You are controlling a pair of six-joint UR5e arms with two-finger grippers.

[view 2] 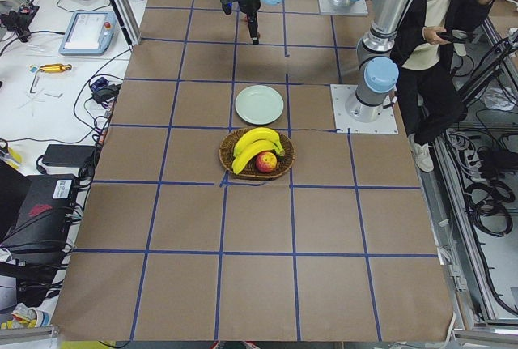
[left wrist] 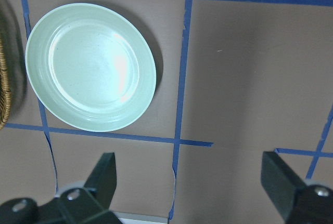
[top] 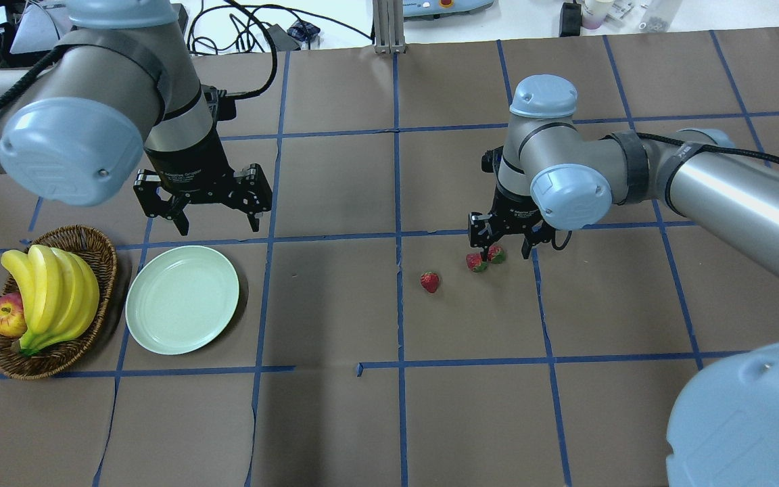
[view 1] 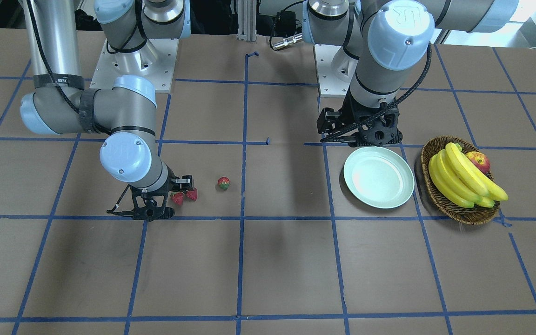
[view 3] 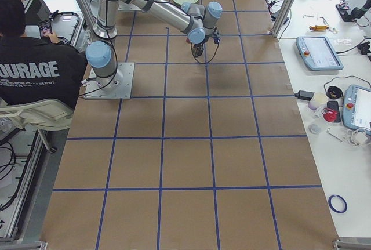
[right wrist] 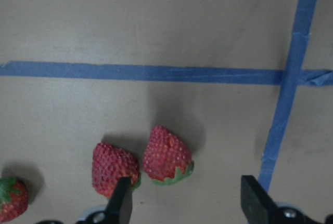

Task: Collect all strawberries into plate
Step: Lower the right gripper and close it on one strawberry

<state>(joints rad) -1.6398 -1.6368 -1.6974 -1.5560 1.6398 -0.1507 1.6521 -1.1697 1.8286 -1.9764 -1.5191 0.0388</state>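
Note:
Three red strawberries lie on the brown table. Two lie side by side (top: 477, 262) (top: 496, 253), the third (top: 430, 281) a little apart. My right gripper (top: 508, 245) is open and low over the pair. In the right wrist view one strawberry (right wrist: 167, 155) lies between the fingers, a second (right wrist: 114, 168) sits at the left fingertip (right wrist: 120, 206), and the third (right wrist: 10, 198) is at the left edge. The pale green plate (top: 182, 299) is empty. My left gripper (top: 217, 222) hangs open and empty just behind the plate, which lies in the upper left of the left wrist view (left wrist: 91, 68).
A brown wicker basket (top: 95, 247) with bananas (top: 51, 284) and a red-yellow apple (top: 6, 318) stands right beside the plate, on its outer side. Blue tape lines grid the table. A person sits at the robot's side in the side views.

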